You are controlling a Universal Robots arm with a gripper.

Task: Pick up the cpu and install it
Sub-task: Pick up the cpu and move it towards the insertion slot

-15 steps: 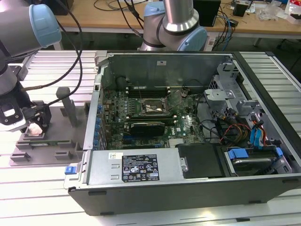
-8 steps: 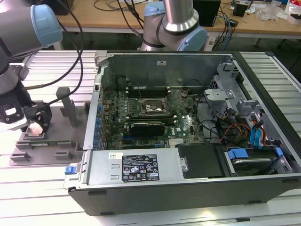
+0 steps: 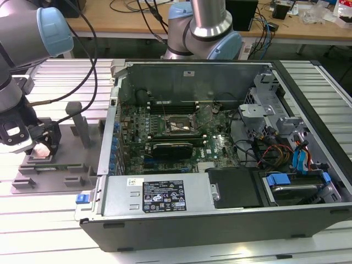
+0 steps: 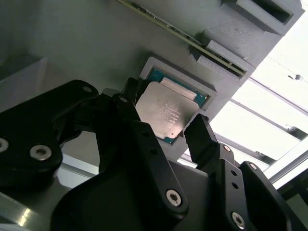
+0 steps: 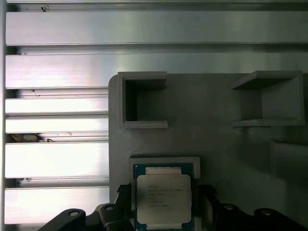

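Note:
The cpu [image 5: 163, 197] [image 4: 162, 111], a small flat square chip with a pale silver top, lies in a raised recess of the grey plastic tray [image 5: 211, 139] [image 4: 86, 43]. My gripper [image 5: 164, 195] [image 4: 163, 109] hangs low over it, open. One black finger [image 4: 126, 98] stands at one side of the chip and the other finger [image 4: 201, 132] at the opposite side, with narrow gaps showing in the first wrist view. In the exterior view the gripper [image 3: 41, 146] is at the left, over the tray [image 3: 60, 165]. The black socket frame [image 3: 179, 122] sits on the motherboard inside the open case.
The open computer case [image 3: 220, 214] takes up the middle and the exterior view's right, with a drive cage, cables and a white-labelled box [image 3: 159, 195] along its near side. Upright grey posts [image 3: 80, 121] rise from the tray. A ribbed metal table [image 5: 53, 159] surrounds it.

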